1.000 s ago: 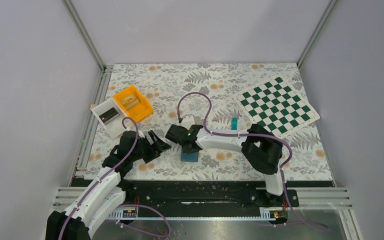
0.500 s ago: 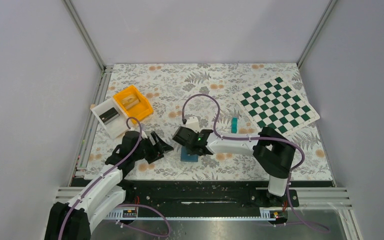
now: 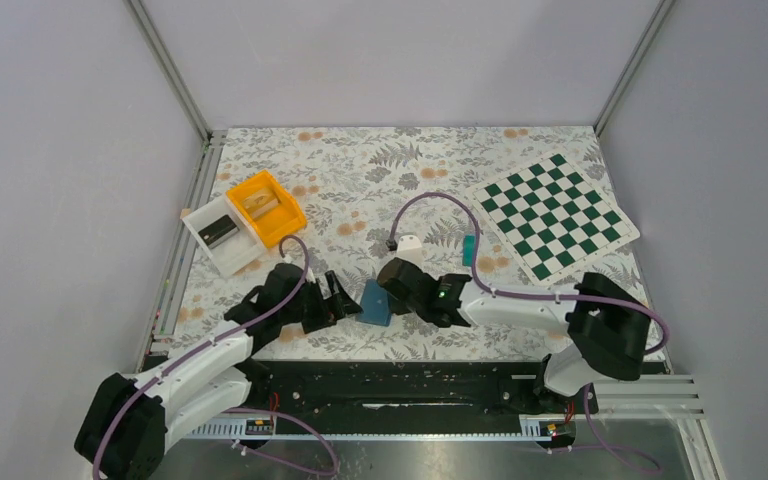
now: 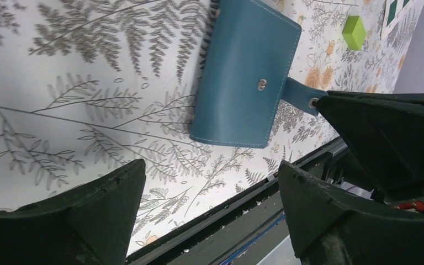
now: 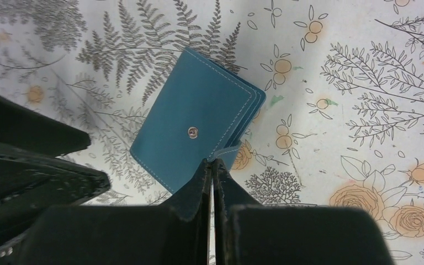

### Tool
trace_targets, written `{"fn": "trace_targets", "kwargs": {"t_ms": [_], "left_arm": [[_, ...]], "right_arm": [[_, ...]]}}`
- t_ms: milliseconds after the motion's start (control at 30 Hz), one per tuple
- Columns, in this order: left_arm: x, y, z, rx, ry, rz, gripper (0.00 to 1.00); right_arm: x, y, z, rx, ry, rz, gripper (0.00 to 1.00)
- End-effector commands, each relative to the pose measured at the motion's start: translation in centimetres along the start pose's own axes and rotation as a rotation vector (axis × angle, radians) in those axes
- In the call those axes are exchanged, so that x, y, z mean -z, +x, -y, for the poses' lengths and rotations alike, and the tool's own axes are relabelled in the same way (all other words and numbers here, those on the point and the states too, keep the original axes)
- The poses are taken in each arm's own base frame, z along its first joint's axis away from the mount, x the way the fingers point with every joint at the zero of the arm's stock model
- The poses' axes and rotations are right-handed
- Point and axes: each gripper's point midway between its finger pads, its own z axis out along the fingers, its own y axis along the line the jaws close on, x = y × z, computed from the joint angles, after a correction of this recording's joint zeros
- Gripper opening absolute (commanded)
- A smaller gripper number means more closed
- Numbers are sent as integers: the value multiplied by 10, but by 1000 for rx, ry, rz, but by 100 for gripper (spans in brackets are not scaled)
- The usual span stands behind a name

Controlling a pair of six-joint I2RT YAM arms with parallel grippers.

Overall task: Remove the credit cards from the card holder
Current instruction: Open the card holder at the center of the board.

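No words, numbers, labels, brand marks or signs can be read in any of the three views. The card holder [image 5: 212, 105] shows a plain blue stitched face with a bare metal snap [image 5: 192, 132], and the checkered mat [image 3: 558, 213] carries only green and white squares.

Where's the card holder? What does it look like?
Find the flowery table, then the middle of its front edge. The card holder is the flat blue wallet there, the only thing with a silver snap and a strap, pinched by the right claw.
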Motion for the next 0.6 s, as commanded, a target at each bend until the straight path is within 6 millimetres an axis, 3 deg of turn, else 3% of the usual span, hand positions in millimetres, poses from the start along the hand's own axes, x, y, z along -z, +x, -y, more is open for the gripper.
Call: {"fn": "trace_targets", "kwargs": {"t_ms": [0, 567], "left_arm": [[0, -21, 30, -128, 7, 88, 91], [-28, -15, 42, -303, -119, 51, 99]], "right_arm": [[16, -28, -17, -88, -116, 109, 0], [32, -40, -16, -177, -188, 208, 0]]}}
